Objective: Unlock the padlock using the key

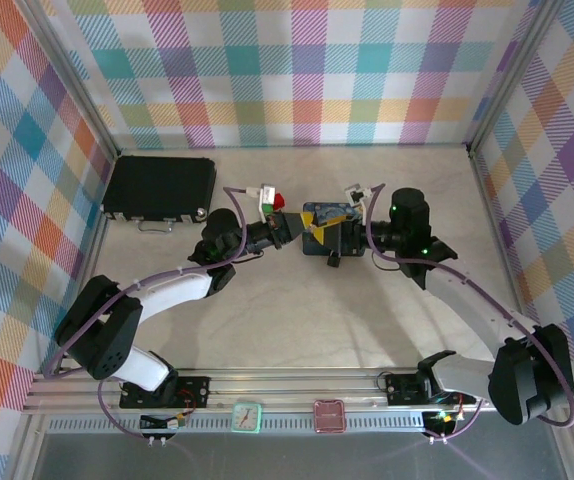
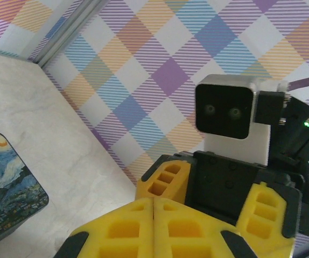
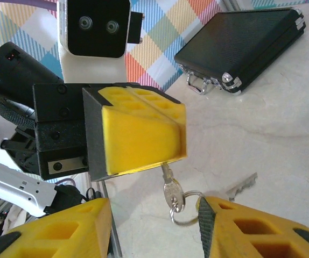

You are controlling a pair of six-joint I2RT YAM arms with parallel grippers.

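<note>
My left gripper (image 3: 144, 131) is shut, its yellow pads pressed together (image 2: 154, 215). The end of a key's shaft is hidden inside those pads. The silvery key (image 3: 171, 189) hangs from their underside, its shaft running up between them. A key ring (image 3: 184, 212) and a second key (image 3: 243, 185) dangle from its head. My right gripper (image 3: 154, 231) stands open just below, one finger on each side of the key and touching neither key. In the top view both grippers meet tip to tip, left (image 1: 289, 228) and right (image 1: 339, 236), over the blue painted tin (image 1: 325, 214).
The blue painted tin (image 2: 4, 183) lies flat on the pale tabletop under the grippers. A shut black case (image 1: 159, 187) lies at the back left, also seen as the black case (image 3: 240, 45). Small red and green pieces (image 1: 272, 200) sit behind the left gripper. Chequered walls enclose three sides.
</note>
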